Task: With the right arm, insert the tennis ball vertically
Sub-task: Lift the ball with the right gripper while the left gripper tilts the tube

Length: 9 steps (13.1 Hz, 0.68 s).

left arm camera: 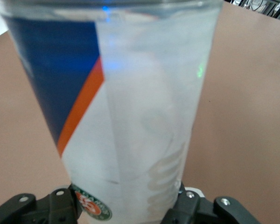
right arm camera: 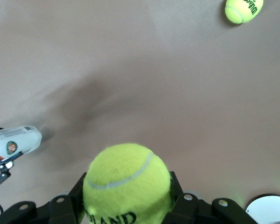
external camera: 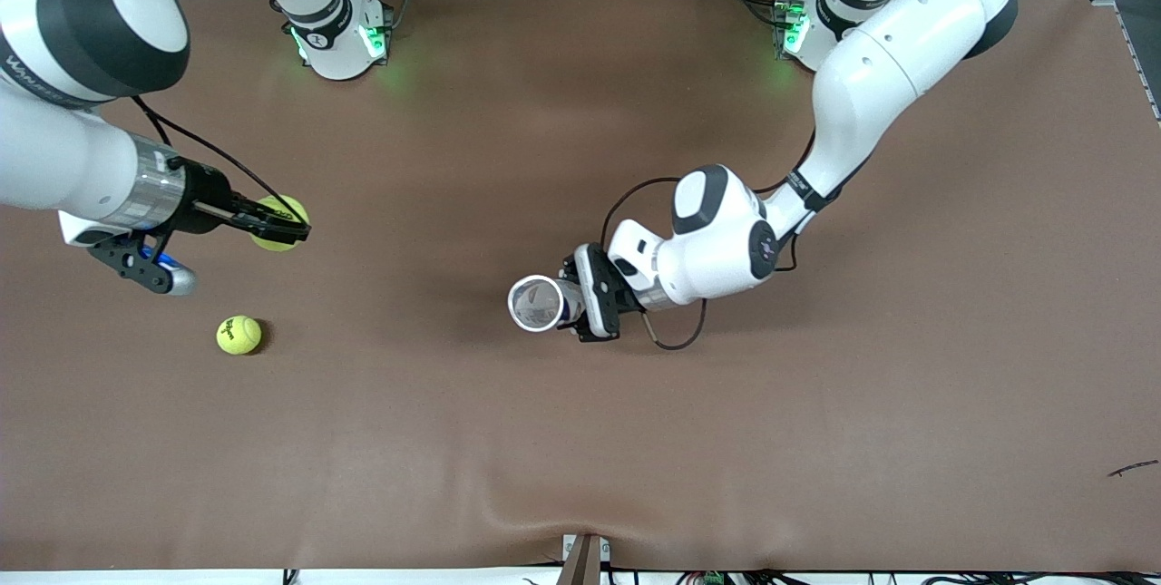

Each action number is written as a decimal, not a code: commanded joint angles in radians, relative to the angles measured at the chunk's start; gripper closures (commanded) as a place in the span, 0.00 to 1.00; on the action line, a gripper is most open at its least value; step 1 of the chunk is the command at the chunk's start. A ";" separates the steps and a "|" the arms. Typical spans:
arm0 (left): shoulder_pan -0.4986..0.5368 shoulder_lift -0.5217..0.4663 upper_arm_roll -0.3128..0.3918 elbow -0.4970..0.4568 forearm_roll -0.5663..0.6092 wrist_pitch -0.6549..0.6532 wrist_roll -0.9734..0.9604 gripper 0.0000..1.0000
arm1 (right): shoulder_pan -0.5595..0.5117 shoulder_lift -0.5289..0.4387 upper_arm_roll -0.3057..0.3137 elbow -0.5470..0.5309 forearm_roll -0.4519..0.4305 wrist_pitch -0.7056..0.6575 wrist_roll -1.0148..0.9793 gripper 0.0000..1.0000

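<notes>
Brown table (external camera: 580, 440), right pincer (right arm camera: 128, 205) gripping ball (right arm camera: 127, 184)

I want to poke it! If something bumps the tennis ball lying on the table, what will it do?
The loose tennis ball is round and sits on the flat brown table with nothing against it, so it would probably roll off easily. Its fuzzy felt likely slows it a little. It looks light, like the second ball gripped in the right tool, so a small nudge should move it.

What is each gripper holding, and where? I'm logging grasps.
Right gripper: tennis ball, pinched across its sides. Left gripper: clear tube, clamped near its closed end.
</notes>
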 commanded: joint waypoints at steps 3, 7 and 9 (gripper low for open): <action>0.081 0.043 -0.058 -0.001 -0.246 -0.049 0.352 0.30 | -0.044 0.005 0.010 0.036 -0.002 -0.008 0.020 0.65; 0.097 0.083 -0.057 -0.004 -0.515 -0.083 0.714 0.30 | -0.067 0.017 0.010 0.044 -0.003 0.081 0.018 0.68; 0.078 0.086 -0.054 -0.006 -0.652 -0.083 0.853 0.30 | -0.076 0.022 0.008 0.043 -0.005 0.083 0.018 0.68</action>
